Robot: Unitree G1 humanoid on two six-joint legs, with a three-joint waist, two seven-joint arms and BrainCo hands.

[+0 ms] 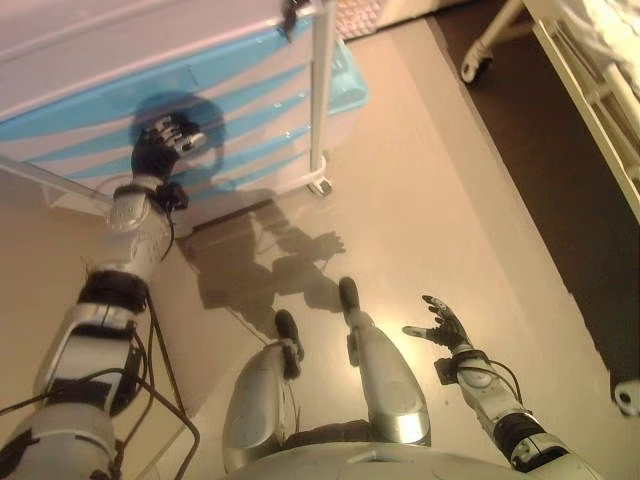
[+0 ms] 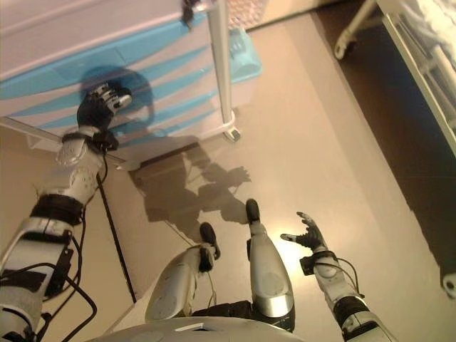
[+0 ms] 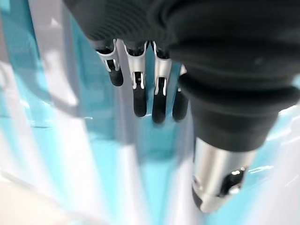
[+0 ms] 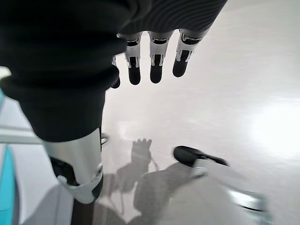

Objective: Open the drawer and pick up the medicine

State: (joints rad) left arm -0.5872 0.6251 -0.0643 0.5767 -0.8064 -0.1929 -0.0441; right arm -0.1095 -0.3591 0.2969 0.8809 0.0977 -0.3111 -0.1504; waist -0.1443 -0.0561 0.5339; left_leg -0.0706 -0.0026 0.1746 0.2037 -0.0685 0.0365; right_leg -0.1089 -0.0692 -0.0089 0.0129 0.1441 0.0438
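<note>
A drawer unit (image 1: 255,95) with light blue and white drawer fronts stands at the upper left, and its drawers look closed. No medicine shows in any view. My left hand (image 1: 160,145) is raised in front of a blue drawer front. In the left wrist view its fingers (image 3: 140,96) are fairly straight, with the tips well short of the blue and white front (image 3: 84,154) and nothing held. My right hand (image 1: 443,325) hangs open and empty over the floor at the lower right, with its fingers (image 4: 154,65) spread.
A white upright post (image 1: 322,90) with a foot (image 1: 320,187) stands in front of the unit's right part. A white bed frame (image 1: 600,90) with a caster (image 1: 472,68) stands at the upper right. Another caster (image 1: 627,397) is at the right edge.
</note>
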